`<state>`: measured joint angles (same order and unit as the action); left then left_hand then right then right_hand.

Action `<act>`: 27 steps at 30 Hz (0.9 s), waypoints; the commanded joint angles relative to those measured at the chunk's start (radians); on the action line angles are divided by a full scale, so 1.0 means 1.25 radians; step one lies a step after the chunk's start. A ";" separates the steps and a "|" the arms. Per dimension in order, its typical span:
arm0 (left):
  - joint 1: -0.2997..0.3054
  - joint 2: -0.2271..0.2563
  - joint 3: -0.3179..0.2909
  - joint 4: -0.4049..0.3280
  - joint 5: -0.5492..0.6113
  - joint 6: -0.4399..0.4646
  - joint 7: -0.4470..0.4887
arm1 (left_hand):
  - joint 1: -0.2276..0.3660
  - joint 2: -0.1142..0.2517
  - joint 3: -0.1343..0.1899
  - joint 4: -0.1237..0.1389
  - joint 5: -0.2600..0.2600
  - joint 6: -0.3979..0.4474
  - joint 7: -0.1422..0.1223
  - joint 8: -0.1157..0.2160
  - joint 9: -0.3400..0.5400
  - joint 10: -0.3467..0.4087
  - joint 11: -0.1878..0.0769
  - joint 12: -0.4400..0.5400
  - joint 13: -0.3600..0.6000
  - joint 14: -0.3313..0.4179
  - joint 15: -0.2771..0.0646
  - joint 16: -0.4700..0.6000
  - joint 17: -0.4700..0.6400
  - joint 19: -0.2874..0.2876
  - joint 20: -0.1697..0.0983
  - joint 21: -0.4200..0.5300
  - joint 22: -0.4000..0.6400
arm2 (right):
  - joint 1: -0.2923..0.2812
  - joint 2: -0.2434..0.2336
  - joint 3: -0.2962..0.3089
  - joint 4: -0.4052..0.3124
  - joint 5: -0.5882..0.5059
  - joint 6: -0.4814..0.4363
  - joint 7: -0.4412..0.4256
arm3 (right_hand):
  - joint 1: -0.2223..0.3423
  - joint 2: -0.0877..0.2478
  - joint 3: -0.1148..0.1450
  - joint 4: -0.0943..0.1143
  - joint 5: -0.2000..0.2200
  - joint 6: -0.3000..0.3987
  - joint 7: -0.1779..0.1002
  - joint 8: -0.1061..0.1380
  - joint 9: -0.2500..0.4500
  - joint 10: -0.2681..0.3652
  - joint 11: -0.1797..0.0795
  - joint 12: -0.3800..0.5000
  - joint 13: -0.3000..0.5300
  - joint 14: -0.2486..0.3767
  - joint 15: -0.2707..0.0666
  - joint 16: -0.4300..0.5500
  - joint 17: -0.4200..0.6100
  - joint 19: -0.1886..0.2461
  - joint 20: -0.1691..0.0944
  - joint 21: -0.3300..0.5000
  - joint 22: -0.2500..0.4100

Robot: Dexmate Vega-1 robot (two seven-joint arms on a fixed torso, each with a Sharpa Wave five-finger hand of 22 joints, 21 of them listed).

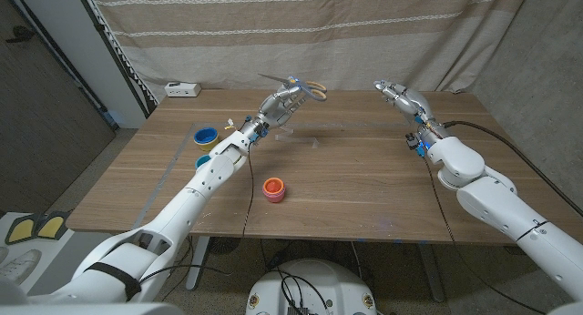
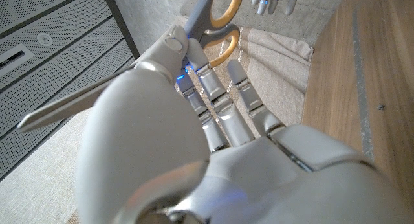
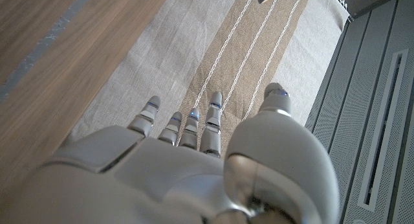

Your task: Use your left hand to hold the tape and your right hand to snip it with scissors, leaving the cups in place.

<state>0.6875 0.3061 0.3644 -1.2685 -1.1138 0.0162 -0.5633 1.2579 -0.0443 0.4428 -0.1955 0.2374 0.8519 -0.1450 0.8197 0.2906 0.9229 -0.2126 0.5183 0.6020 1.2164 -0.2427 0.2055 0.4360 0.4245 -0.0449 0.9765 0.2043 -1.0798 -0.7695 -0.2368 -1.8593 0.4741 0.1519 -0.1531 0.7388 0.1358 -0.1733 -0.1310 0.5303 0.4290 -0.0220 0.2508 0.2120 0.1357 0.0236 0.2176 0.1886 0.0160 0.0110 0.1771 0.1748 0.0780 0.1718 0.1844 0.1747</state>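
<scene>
My left hand (image 1: pixel 281 103) is raised over the back middle of the table and grips a pair of scissors (image 1: pixel 307 89) with tan handles. In the left wrist view the grey blade runs past the hand (image 2: pixel 213 140) while the scissors' handles (image 2: pixel 223 23) stick out beyond the fingers. My right hand (image 1: pixel 399 96) hovers at the back right, fingers apart and holding nothing, a short gap from the handles. Its fingertips (image 2: pixel 275 0) show in the left wrist view. From the right wrist, the right hand (image 3: pixel 194 159) faces the curtain. I see a bit of tape near my left wrist.
A blue cup (image 1: pixel 206 135) and a second blue one (image 1: pixel 202 160) stand at the table's left, partly behind my left forearm. A red cup (image 1: pixel 273 188) stands in the near middle. A white box (image 1: pixel 182 89) lies at the back left corner. A curtain hangs behind.
</scene>
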 commanded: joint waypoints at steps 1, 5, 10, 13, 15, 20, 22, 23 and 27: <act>-0.011 -0.001 0.011 0.011 0.017 0.011 -0.008 | 0.000 0.008 0.050 0.044 0.000 0.004 0.004 -0.002 0.002 0.042 0.010 0.006 0.032 -0.001 0.000 0.002 0.001 -0.001 -0.105 0.003 0.002 | -0.024 -0.041 0.019 -0.074 -0.018 -0.049 -0.015 | 0.010 0.003 0.004 0.005 -0.004 -0.067 0.009 -0.022 0.013 -0.020 0.019 -0.007 0.003 -0.006 0.019 0.001 0.002 -0.007 0.006 0.003 0.005; -0.017 -0.002 0.015 0.016 0.020 0.015 -0.012 | 0.000 0.008 0.050 0.044 0.000 0.002 0.005 -0.002 0.003 0.041 0.010 0.005 0.031 -0.001 0.000 0.002 0.001 -0.001 -0.105 0.004 0.001 | -0.030 -0.052 0.024 -0.099 -0.027 -0.071 -0.025 | 0.008 0.004 0.004 0.008 -0.006 -0.046 0.011 -0.011 0.019 -0.023 0.029 -0.006 0.003 -0.008 0.030 0.001 0.003 -0.008 0.010 0.004 0.005; -0.022 -0.003 0.019 0.021 0.024 0.021 -0.019 | 0.000 0.008 0.050 0.044 0.000 0.003 0.003 -0.002 0.004 0.041 0.010 0.005 0.031 -0.001 0.000 0.002 0.002 -0.002 -0.105 0.005 0.001 | -0.034 -0.058 0.029 -0.110 -0.030 -0.080 -0.025 | 0.011 0.007 0.007 0.008 -0.008 -0.032 0.016 -0.002 0.025 -0.023 0.032 -0.005 0.003 -0.010 0.039 0.002 0.002 -0.009 0.009 0.005 0.005; -0.025 -0.004 0.021 0.026 0.025 0.022 -0.023 | 0.000 0.008 0.050 0.044 0.000 0.005 0.005 -0.003 0.002 0.042 0.010 0.005 0.032 -0.001 0.000 0.002 0.002 -0.002 -0.104 0.005 0.001 | -0.037 -0.060 0.032 -0.116 -0.030 -0.086 -0.024 | 0.013 0.008 0.008 0.007 -0.008 -0.030 0.016 -0.001 0.027 -0.022 0.034 -0.004 0.003 -0.012 0.042 0.001 0.002 -0.009 0.008 0.006 0.005; -0.025 -0.006 0.021 0.027 0.026 0.021 -0.022 | -0.001 0.008 0.051 0.044 0.000 0.007 0.006 -0.003 0.001 0.042 0.010 0.005 0.032 -0.001 0.000 0.002 0.002 -0.002 -0.104 0.005 0.000 | -0.037 -0.062 0.033 -0.117 -0.030 -0.086 -0.021 | 0.015 0.010 0.010 0.007 -0.009 -0.025 0.017 0.003 0.030 -0.022 0.034 -0.004 0.003 -0.012 0.044 0.002 0.002 -0.010 0.005 0.006 0.005; -0.026 -0.009 0.022 0.030 0.031 0.014 -0.024 | -0.001 0.008 0.051 0.045 0.000 0.004 0.005 -0.003 0.003 0.041 0.010 0.004 0.032 -0.001 0.000 0.002 0.002 -0.002 -0.104 0.006 0.000 | -0.035 -0.068 0.032 -0.125 -0.036 -0.092 -0.016 | 0.021 0.013 0.015 0.006 -0.011 -0.033 0.022 0.002 0.035 -0.030 0.036 -0.006 0.003 -0.016 0.046 0.001 0.002 -0.015 0.002 0.005 0.005; -0.029 -0.011 0.022 0.035 0.030 0.014 -0.030 | -0.001 0.008 0.051 0.045 0.000 0.004 0.004 -0.002 0.004 0.041 0.010 0.004 0.032 -0.001 0.000 0.002 0.002 -0.002 -0.104 0.006 0.000 | -0.034 -0.071 0.032 -0.131 -0.040 -0.100 -0.017 | 0.023 0.014 0.016 0.005 -0.011 -0.033 0.023 0.003 0.036 -0.031 0.036 -0.006 0.003 -0.019 0.047 0.000 0.002 -0.016 0.001 0.005 0.005; -0.030 -0.011 0.022 0.036 0.030 0.014 -0.032 | -0.001 0.008 0.051 0.045 -0.001 0.003 0.004 -0.003 0.005 0.041 0.010 0.004 0.032 -0.001 0.000 0.002 0.002 -0.002 -0.104 0.006 -0.001 | -0.033 -0.073 0.032 -0.133 -0.041 -0.101 -0.015 | 0.024 0.015 0.017 0.005 -0.011 -0.031 0.024 0.004 0.037 -0.032 0.037 -0.006 0.003 -0.020 0.047 0.000 0.002 -0.018 0.001 0.004 0.005; -0.032 -0.011 0.023 0.039 0.032 0.015 -0.035 | -0.001 0.008 0.051 0.045 -0.001 0.005 0.004 -0.003 0.004 0.040 0.010 0.003 0.031 -0.001 0.000 0.002 0.002 -0.002 -0.104 0.006 -0.001 | -0.031 -0.078 0.030 -0.143 -0.046 -0.114 -0.014 | 0.031 0.016 0.021 0.003 -0.013 -0.032 0.027 0.006 0.041 -0.034 0.039 -0.006 0.003 -0.024 0.049 -0.001 0.002 -0.020 0.001 0.004 0.005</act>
<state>0.6570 0.2969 0.3886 -1.2338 -1.0804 0.0371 -0.5928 1.2537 -0.0431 0.4428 -0.1956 0.2374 0.8518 -0.1452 0.8189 0.2923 0.9229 -0.2125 0.5209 0.6020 1.2166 -0.2425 0.2055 0.4356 0.4247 -0.0448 0.9802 0.1999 -1.1206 -0.8492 -0.1998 -2.0071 0.4328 0.0426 -0.1760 0.7587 0.1552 -0.1540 -0.1256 0.5176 0.3876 0.0038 0.2517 0.2580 0.0978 0.0721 0.2090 0.1884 -0.0072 0.0666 0.1772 0.1746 0.0583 0.1702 0.1845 0.1795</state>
